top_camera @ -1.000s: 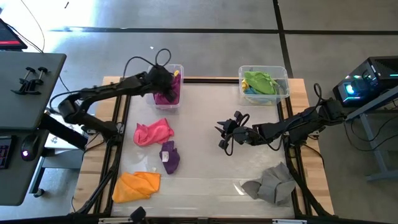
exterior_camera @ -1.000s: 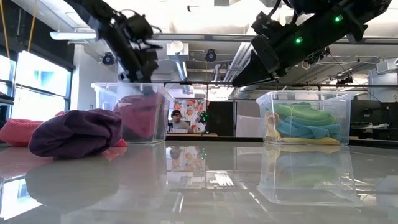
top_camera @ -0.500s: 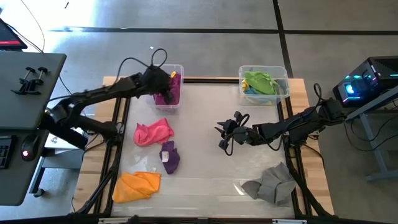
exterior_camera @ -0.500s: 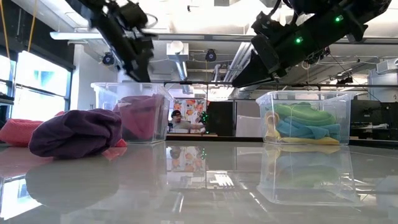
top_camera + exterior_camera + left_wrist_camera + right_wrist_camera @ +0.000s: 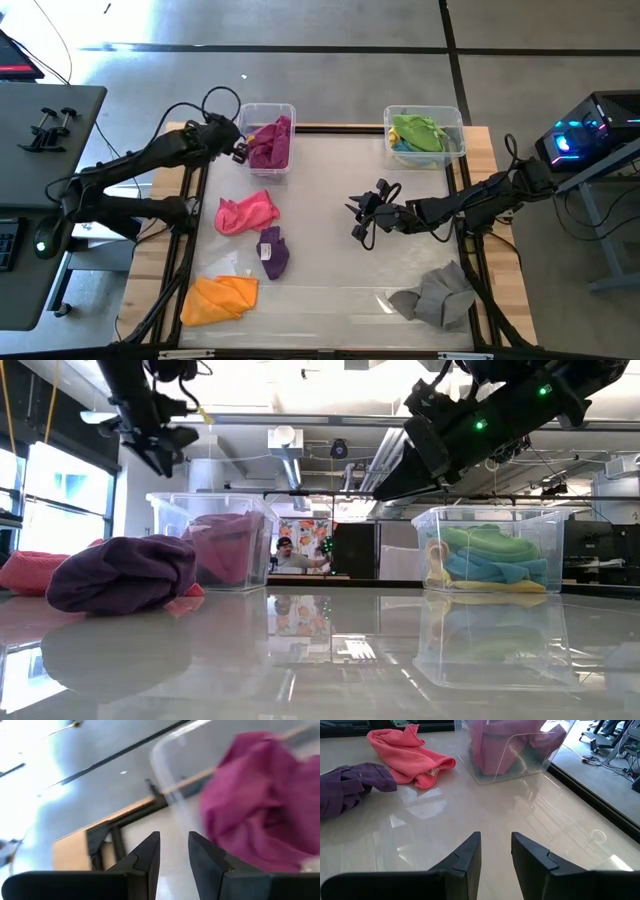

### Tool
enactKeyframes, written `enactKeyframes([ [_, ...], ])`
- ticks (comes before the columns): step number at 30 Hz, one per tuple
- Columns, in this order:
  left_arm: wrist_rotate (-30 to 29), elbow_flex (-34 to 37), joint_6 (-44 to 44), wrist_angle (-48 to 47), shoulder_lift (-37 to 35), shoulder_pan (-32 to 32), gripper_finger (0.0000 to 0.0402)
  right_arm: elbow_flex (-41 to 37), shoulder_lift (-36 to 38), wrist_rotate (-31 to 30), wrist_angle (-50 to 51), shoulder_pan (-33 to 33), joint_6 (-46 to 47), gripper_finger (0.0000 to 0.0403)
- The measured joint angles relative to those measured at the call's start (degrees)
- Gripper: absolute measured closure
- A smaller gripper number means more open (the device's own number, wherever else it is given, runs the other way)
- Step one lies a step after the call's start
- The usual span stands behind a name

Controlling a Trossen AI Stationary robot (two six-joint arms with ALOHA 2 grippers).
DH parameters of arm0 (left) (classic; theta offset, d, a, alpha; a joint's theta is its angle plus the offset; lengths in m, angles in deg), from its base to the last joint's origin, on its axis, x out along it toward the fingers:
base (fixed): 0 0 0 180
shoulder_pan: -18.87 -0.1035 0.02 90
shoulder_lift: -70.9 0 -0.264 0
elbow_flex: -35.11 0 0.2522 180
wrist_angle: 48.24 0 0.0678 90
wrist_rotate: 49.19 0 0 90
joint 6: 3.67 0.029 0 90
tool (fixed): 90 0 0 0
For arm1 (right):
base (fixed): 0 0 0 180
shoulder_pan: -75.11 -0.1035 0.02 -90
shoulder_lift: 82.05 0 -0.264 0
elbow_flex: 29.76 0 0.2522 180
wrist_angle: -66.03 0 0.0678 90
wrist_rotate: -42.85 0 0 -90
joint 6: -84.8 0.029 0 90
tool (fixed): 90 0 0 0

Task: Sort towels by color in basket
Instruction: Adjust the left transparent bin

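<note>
The left gripper (image 5: 238, 148) hovers just outside the left bin (image 5: 256, 110), jaws slightly parted and empty. The right gripper (image 5: 356, 218) hangs over mid-table (image 5: 330, 180), jaws also a little apart, holding nothing. Two clear bins stand at the far edge: a crumpled magenta towel (image 5: 270, 143) fills the left, green (image 5: 417, 130), blue and yellow towels the right bin (image 5: 452, 118). Four towels lie loose: pink (image 5: 245, 212), purple (image 5: 271, 251), orange (image 5: 218, 298), grey (image 5: 434, 294).

Bins: two clear ones that I can see, the left bin (image 5: 283, 165) and the right bin (image 5: 452, 158).
Towels loose on the table: four, namely pink (image 5: 246, 212), purple (image 5: 272, 252), orange (image 5: 219, 298), grey (image 5: 434, 293).
Towels in bins: magenta (image 5: 271, 143); light green (image 5: 418, 131), light blue (image 5: 404, 147), yellow.
My grippers: two.
</note>
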Motion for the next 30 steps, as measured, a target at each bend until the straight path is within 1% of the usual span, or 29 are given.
enactKeyframes([
  [2,-0.01,1.14,-0.01,0.26,0.88,-2.5,0.0314,0.0,0.0,0.01,-0.02,0.0,-0.02,0.0302],
  [5,1.31,3.33,2.33,1.72,2.38,-6.24,0.0314,0.0,0.0,0.01,-0.07,0.0,-0.04,0.0302],
  [10,7.78,6.66,5.75,8.72,4.68,-10.17,0.0314,0.0,0.0,0.01,-0.09,0.0,-0.04,0.0302],
  [14,12.89,7.31,6.74,13.52,6.15,-11.06,0.0314,0.0,0.0,0.01,-0.09,0.0,-0.06,0.0302],
  [21,17.81,7.31,7.24,20.66,8.97,-10.99,0.0314,0.0,0.0,-0.01,-0.09,0.0,-0.06,0.0302],
  [27,19.48,7.31,7.81,26.18,13.5,-10.91,0.0314,0.0,0.0,0.01,-0.09,0.0,-0.06,0.0302],
  [30,19.47,7.31,9.62,27.25,14.99,-10.91,0.0314,0.0,0.0,-0.01,-0.09,0.0,-0.06,0.0302],
])
